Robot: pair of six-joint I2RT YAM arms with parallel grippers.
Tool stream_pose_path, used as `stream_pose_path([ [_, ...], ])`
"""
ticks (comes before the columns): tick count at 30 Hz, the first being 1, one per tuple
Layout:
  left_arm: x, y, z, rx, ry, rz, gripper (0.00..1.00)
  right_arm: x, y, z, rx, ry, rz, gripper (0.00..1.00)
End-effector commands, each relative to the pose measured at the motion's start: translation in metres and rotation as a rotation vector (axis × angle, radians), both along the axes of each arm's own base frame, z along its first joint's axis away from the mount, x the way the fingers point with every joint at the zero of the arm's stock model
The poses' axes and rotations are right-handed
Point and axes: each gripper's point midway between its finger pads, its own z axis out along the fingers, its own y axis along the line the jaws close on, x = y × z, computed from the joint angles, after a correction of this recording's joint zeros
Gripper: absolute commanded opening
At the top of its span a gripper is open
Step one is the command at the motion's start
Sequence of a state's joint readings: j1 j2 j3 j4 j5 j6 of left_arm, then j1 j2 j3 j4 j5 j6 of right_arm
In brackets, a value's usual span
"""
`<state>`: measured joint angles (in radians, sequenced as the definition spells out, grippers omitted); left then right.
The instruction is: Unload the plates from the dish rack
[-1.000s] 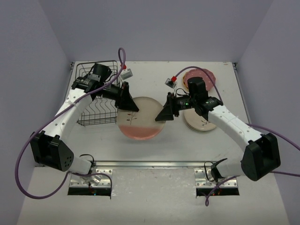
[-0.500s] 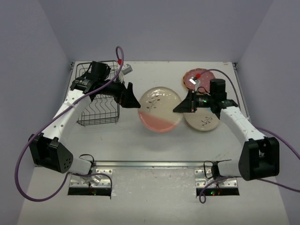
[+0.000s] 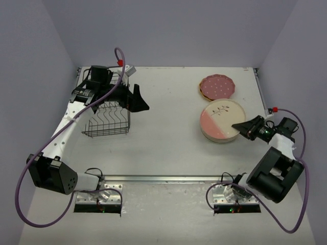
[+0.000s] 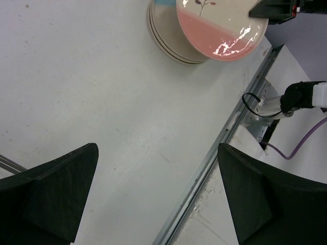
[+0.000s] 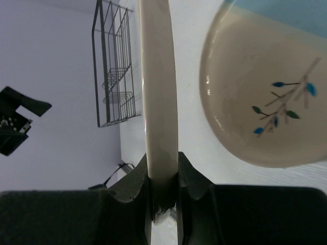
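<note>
A cream plate with a pink tint and a leaf sprig [image 3: 220, 116] hangs just over a stack of cream plates [image 3: 218, 137] at the right. My right gripper [image 3: 239, 126] is shut on its near rim. In the right wrist view that plate's rim [image 5: 158, 92] runs edge-on between the jaws of the right gripper [image 5: 163, 176], beside the blue-sprig plate [image 5: 265, 92] on top of the stack. My left gripper [image 3: 139, 100] stands open and empty beside the dish rack [image 3: 107, 122], whose tines hold nothing I can see. The left wrist view shows the left gripper [image 4: 158, 194] wide open above bare table, the pink-tinted plate [image 4: 219, 30] far off.
A dark pink dotted plate [image 3: 218, 86] lies on a yellow-orange one at the back right. A metal rail [image 3: 163, 178] runs along the table's near edge. The right arm's cable [image 3: 301, 132] loops near the right edge.
The left gripper let go of the pink-tinted plate, opened wide and drew back toward the rack. The right gripper carried the plate rightward from mid-table to over the stack.
</note>
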<state>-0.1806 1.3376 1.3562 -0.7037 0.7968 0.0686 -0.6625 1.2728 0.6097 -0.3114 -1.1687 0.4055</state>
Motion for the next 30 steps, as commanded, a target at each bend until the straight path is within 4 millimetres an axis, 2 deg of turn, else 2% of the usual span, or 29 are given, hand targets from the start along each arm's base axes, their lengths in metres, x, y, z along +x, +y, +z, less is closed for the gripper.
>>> stream_pose_path([
  [1, 0.008, 0.008, 0.013, -0.008, -0.072, 0.061, 1.0, -0.003, -0.017, 0.016, 0.092, -0.091, -0.011, 0.0],
  [7, 0.011, 0.013, 0.005, -0.018, -0.049, 0.087, 1.0, 0.003, -0.032, -0.005, 0.082, -0.028, -0.084, 0.0],
  [13, 0.013, 0.016, 0.007, -0.01, -0.059, 0.098, 1.0, 0.013, -0.045, -0.019, 0.048, 0.036, -0.128, 0.0],
  [17, 0.013, 0.016, 0.005, -0.012, -0.053, 0.1, 1.0, 0.013, -0.042, -0.031, 0.013, 0.079, -0.101, 0.0],
  [21, 0.015, 0.017, 0.005, -0.007, -0.056, 0.108, 1.0, 0.011, -0.031, -0.042, -0.004, 0.123, -0.062, 0.03],
  [26, 0.014, 0.021, 0.006, 0.0, -0.061, 0.118, 1.0, 0.011, -0.025, -0.056, -0.043, 0.201, -0.04, 0.18],
  [30, 0.011, 0.023, 0.007, 0.005, -0.07, 0.124, 1.0, 0.011, -0.031, -0.068, -0.108, 0.278, -0.055, 0.33],
])
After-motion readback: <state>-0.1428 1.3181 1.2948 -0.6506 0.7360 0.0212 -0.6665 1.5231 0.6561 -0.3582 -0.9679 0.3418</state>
